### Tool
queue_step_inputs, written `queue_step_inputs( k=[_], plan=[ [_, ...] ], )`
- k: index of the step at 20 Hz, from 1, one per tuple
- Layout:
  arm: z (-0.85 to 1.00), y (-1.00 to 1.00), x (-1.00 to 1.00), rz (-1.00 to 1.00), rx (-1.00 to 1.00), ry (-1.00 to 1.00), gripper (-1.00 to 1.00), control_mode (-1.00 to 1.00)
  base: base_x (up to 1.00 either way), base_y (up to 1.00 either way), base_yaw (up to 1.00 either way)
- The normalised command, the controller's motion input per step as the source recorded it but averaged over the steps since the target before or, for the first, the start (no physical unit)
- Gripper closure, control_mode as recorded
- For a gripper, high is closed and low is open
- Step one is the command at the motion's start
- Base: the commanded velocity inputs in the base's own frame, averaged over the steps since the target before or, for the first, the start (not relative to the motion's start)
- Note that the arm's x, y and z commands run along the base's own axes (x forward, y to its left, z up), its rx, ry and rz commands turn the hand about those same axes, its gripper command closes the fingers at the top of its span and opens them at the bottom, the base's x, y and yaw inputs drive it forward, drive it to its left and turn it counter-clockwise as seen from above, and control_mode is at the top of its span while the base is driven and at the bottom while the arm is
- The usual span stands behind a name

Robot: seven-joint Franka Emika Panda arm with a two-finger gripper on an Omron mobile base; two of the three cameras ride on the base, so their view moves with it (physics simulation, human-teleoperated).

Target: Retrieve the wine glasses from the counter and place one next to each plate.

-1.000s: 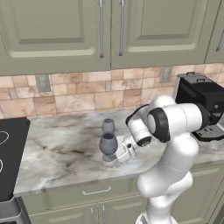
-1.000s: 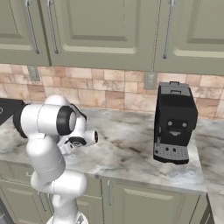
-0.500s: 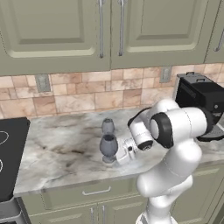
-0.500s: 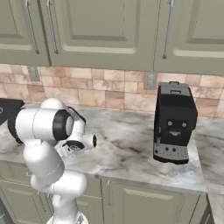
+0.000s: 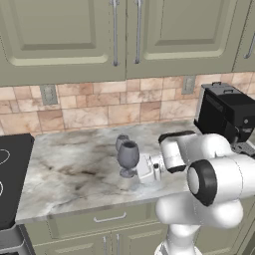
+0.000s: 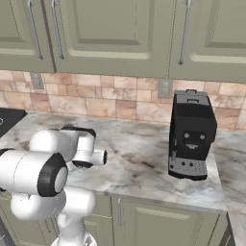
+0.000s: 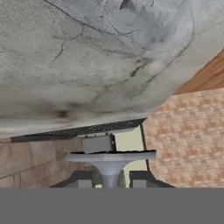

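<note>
The smaller of two wine glasses stands on the marble counter point(image 5: 74, 169); the larger is held up in my gripper. The larger, darker one point(image 5: 128, 154) is in front, and the smaller, paler one point(image 5: 121, 141) is just behind it. My gripper point(image 5: 132, 172) reaches in level from the right at the larger glass's stem, low above the counter. The hand view is rolled upside down. In it the glass's disc foot point(image 7: 109, 156) is clear of the counter point(image 7: 87, 65). The gripper point(image 7: 110, 181) has a fingertip against each side of the stem. The plates are out of view.
A black coffee machine point(image 5: 226, 112) point(image 6: 192, 137) stands on the counter to the right of the arm. The black stovetop point(image 5: 10, 174) borders the counter on the left. A tiled backsplash and wall cabinets rise behind. The counter's front edge runs well in front of the glasses.
The arm's elbow has sunk lower and to the right while the hand stayed at the larger glass. The fingers have drawn in from wide to narrow around the stem. The smaller glass stands where it was; the larger has been lifted and moved a little to the right.
</note>
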Motion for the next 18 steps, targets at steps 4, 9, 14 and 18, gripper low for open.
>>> queue_step_inputs(
  k=[4,9,14,18],
  plan=[
    [0.74,0.0,-0.27,-0.15,0.07,0.03,1.0,-1.0,0.0,0.0,0.0],
    [0.57,-0.01,-0.31,-0.15,0.07,0.0,1.0,-1.0,0.0,0.0,0.0],
    [0.59,0.0,-0.55,-0.12,0.08,-0.01,1.0,-1.0,0.0,0.0,0.0],
    [0.68,0.0,-0.81,-0.1,0.06,-0.04,1.0,-1.0,0.0,0.0,0.0]
  ],
)
